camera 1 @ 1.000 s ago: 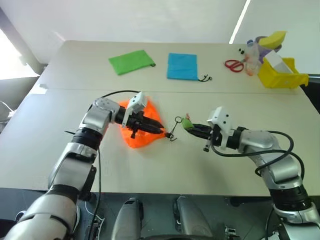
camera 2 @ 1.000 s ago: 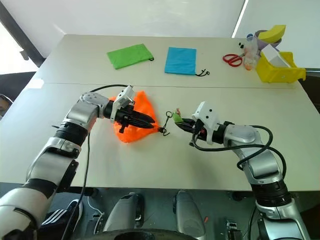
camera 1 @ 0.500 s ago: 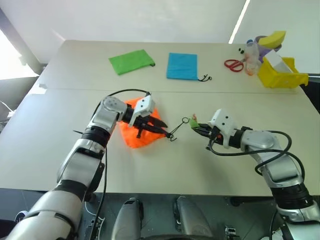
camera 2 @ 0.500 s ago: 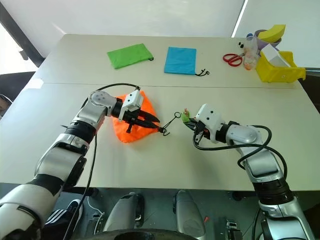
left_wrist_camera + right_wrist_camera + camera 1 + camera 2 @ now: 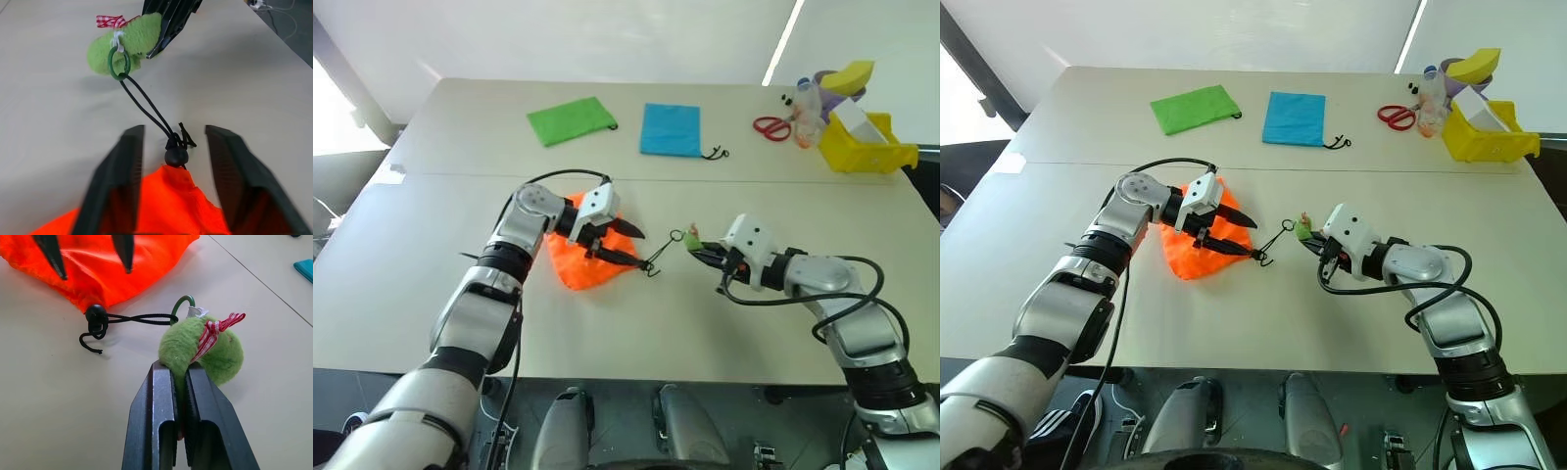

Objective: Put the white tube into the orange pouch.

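**benchwatcher:** Orange fabric is the main thing here. The orange pouch [image 5: 582, 257] lies bunched on the near half of the table [image 5: 431, 245], cinched neck pointing toward the robot's right. My read is that it lies there so both arms can reach it from either side. The green pouch [image 5: 571, 120] and blue pouch [image 5: 671, 129] are flat at the far side, well apart, and the scissors [image 5: 771, 126] and yellow bin [image 5: 864, 147] are off in the far right corner.

**gripgeek:** And the arms?

**benchwatcher:** The left gripper [image 5: 625, 247] is over the pouch's neck, fingers spread with the fabric and the black cord lock [image 5: 175, 155] between them, not clamped on anything as far as I can see. The right gripper [image 5: 179, 377] has its fingers pressed together on the fuzzy green tab [image 5: 203, 350] at the end of the black cord [image 5: 145, 104]. The cord runs nearly straight from tab to lock, so I'd guess the right side is tensioning it while the left braces the neck.

**gripgeek:** Where's the white tube?

**benchwatcher:** Can't make it out anywhere. The pouch looks lumpy enough that it may be inside, and this might be the cinch-up, but that's a guess.
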